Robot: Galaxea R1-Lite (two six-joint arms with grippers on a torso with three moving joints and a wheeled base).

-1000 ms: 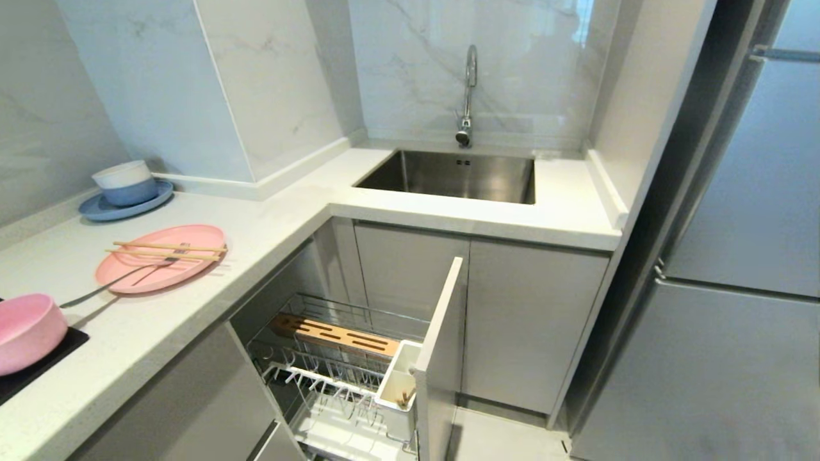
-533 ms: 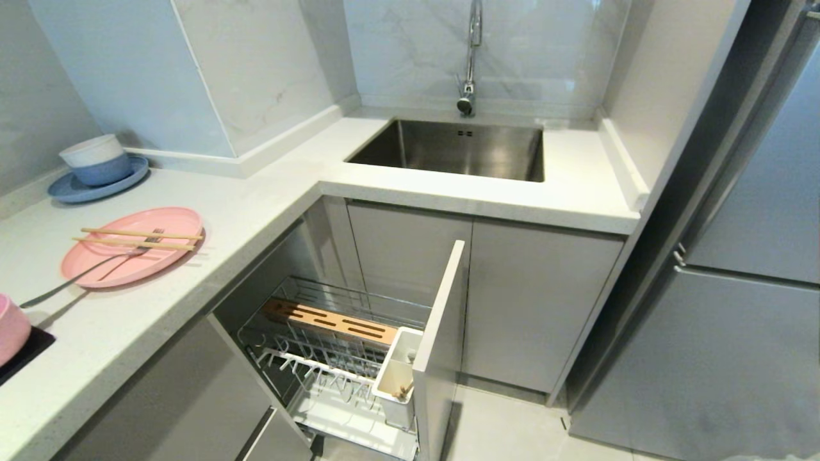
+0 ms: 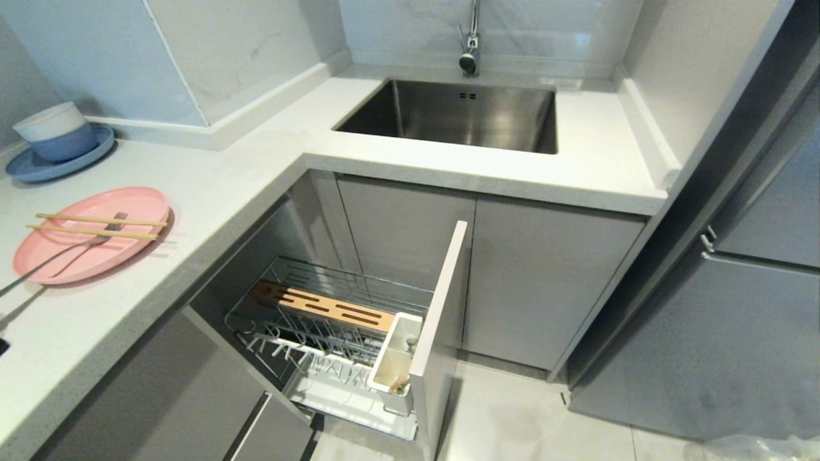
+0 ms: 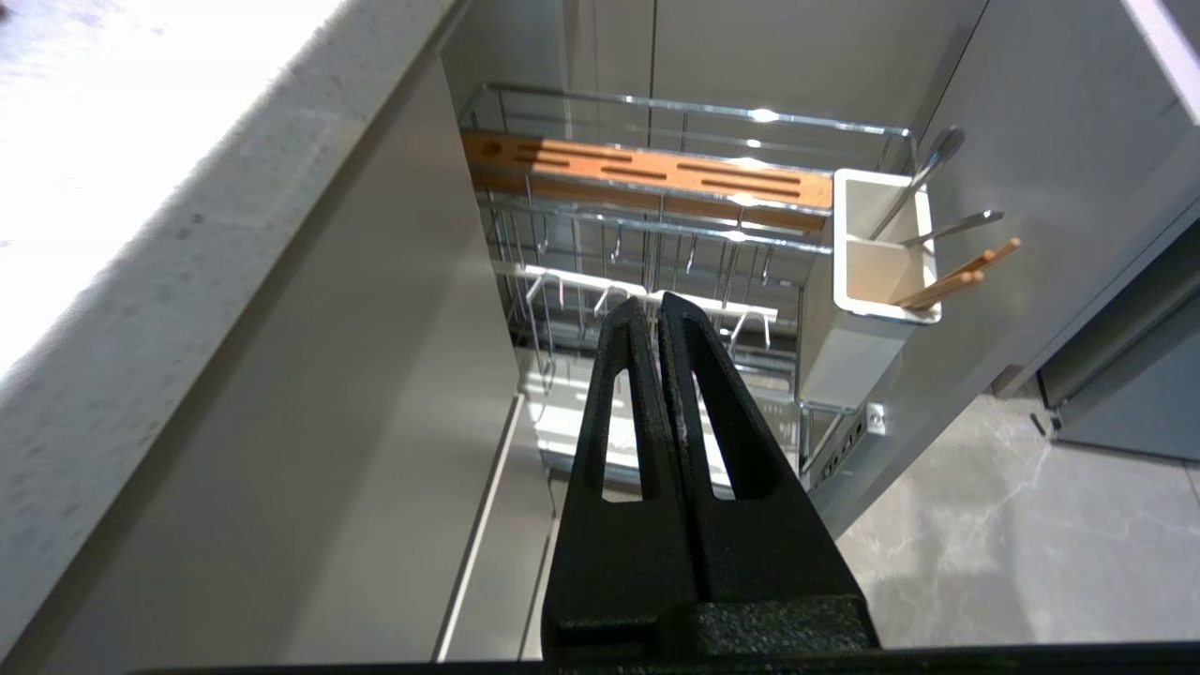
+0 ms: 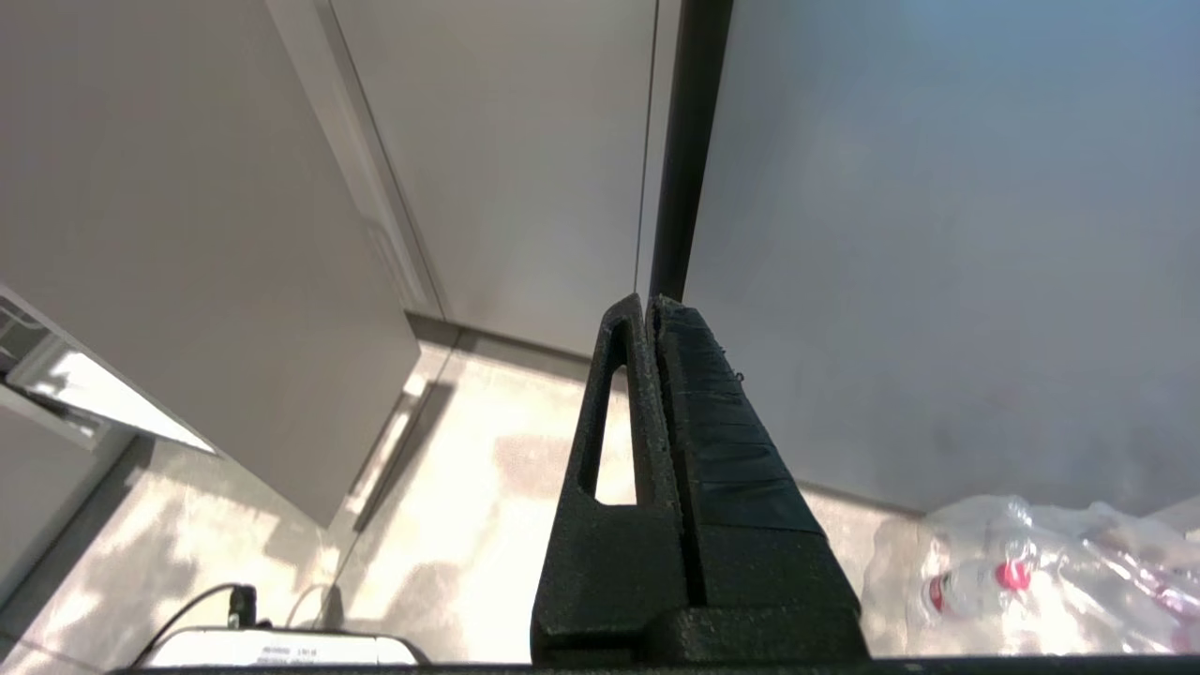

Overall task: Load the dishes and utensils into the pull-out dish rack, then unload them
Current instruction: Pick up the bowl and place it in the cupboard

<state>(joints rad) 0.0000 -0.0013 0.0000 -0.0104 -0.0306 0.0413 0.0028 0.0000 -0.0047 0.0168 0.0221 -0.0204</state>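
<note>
On the white counter at the left lies the pink oval plate (image 3: 90, 240). The wooden chopsticks (image 3: 96, 225) rest across it, and the grey fork (image 3: 51, 256) leans on its rim. The pull-out dish rack (image 3: 307, 333) stands pulled out below the counter, with its wooden strip (image 3: 320, 308) and white utensil cup (image 3: 394, 365). My left gripper (image 4: 647, 305) hangs shut and empty, pointing about level toward the rack (image 4: 656, 216). The cup (image 4: 872, 272) holds wooden sticks and two metal handles. My right gripper (image 5: 652, 305) is shut and empty over the floor.
A blue plate with stacked bowls (image 3: 54, 144) sits at the far left of the counter (image 3: 224, 192). The steel sink (image 3: 448, 118) and faucet (image 3: 471, 45) are behind. A grey fridge (image 3: 737, 320) stands on the right. A plastic bag of bottles (image 5: 1031, 572) lies on the floor.
The head camera has tipped downward: the whole scene shifted, more floor shows, and the pink bowl slid out of the picture at the left. Nothing on the counter or in the rack moved.
</note>
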